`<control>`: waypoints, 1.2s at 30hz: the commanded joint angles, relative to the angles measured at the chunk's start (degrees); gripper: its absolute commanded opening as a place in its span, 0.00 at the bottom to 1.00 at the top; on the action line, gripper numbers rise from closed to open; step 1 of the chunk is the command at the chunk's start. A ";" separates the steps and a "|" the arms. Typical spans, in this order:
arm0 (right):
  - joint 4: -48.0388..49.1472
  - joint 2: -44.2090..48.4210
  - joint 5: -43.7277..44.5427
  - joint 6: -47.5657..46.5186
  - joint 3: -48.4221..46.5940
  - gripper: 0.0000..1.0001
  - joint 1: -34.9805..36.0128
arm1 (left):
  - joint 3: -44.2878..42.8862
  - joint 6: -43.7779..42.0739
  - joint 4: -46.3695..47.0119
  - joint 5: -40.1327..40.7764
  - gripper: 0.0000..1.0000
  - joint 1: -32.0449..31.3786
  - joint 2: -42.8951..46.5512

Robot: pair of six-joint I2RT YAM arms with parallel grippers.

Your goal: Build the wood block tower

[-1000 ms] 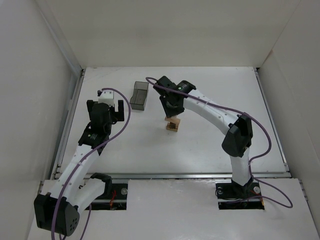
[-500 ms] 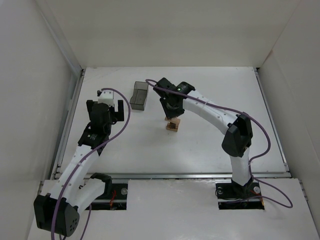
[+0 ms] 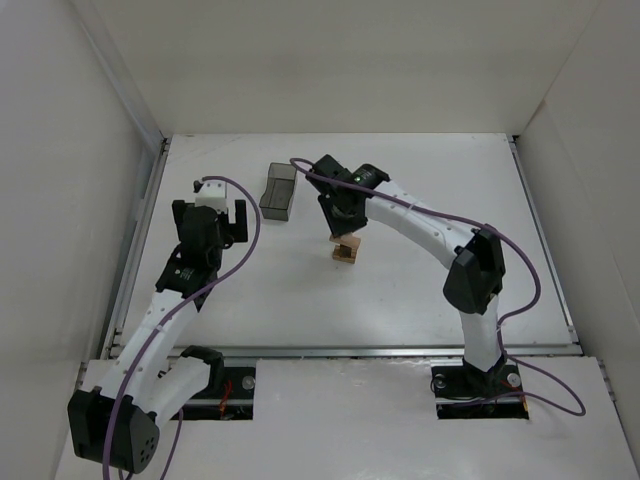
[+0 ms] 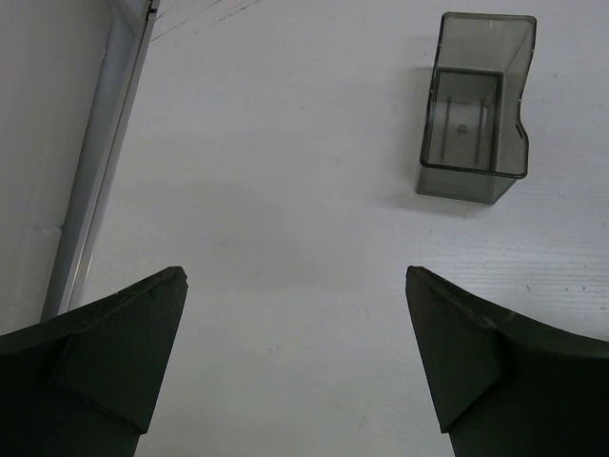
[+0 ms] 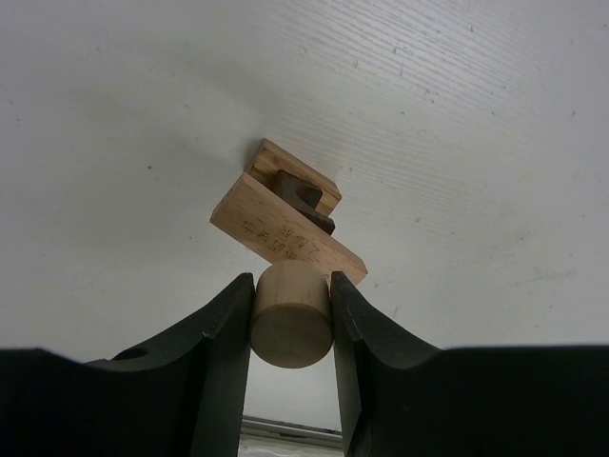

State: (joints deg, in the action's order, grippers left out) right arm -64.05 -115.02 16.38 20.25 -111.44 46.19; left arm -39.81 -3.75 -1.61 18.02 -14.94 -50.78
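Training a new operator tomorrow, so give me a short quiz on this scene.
1. True or false: the left gripper is open and empty.
2. The right gripper holds: A) a flat block B) a round wooden piece C) nothing.
3. Fill in: the left wrist view shows a grey ___ on the table.
Key: 1 true; 2 B; 3 bin.

Light-tan rectangular wooden blocks (image 5: 285, 238) lie parallel at centre frame. A round light-tan wooden cylinder (image 5: 290, 314), just below, is gripped end-on.
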 commanded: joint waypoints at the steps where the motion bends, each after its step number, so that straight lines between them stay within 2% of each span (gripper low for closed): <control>1: 2.35 -0.38 -0.30 -1.09 0.43 0.00 0.04 | 0.26 0.76 0.99 0.35 0.99 0.35 1.30; 16: 2.88 -1.52 -0.30 -1.62 2.01 0.00 0.04 | 0.26 0.76 0.99 0.35 0.99 0.35 1.30; 28: 2.88 -1.52 0.23 -2.67 2.01 0.12 0.04 | 0.26 0.76 0.99 0.35 0.99 0.35 1.30; 36: 3.93 -1.52 0.23 -2.67 2.01 0.14 0.04 | 0.26 0.76 0.99 -0.18 0.99 0.35 1.30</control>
State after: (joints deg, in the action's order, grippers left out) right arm -62.46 -115.98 16.03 18.11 -109.65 46.19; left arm -39.81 -3.75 -1.61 18.00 -14.90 -50.78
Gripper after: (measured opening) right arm 0.406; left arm 0.990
